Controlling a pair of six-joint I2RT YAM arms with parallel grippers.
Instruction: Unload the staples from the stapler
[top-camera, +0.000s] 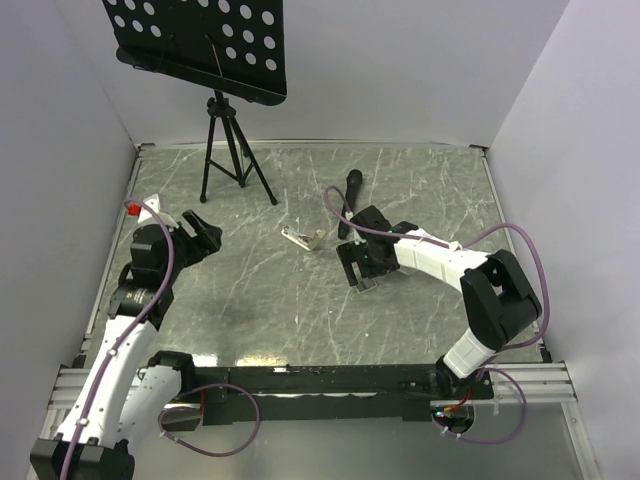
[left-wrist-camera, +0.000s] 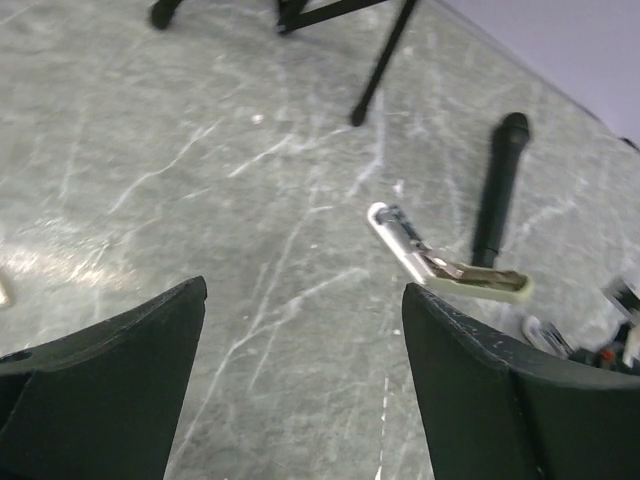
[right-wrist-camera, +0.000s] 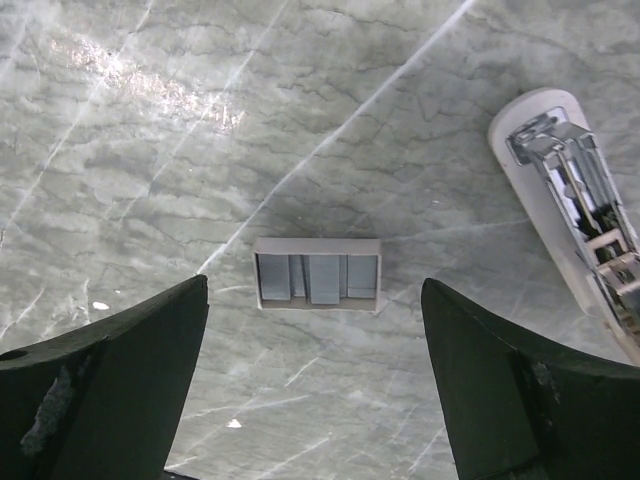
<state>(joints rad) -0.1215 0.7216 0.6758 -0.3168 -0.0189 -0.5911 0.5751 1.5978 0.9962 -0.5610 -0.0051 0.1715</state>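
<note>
- The left gripper hung over the table's left side, fingers spread wide and holding nothing.
- The opened stapler lay on the marbled table between the two grippers, with a black microphone just beyond.
- The right gripper had its fingers spread. A grey tray with blocks of staples in it stood on the table between them.

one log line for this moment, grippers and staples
left gripper: open, empty | right gripper: open over staples | staples: in tray on table, apart from stapler | stapler: lying open
</note>
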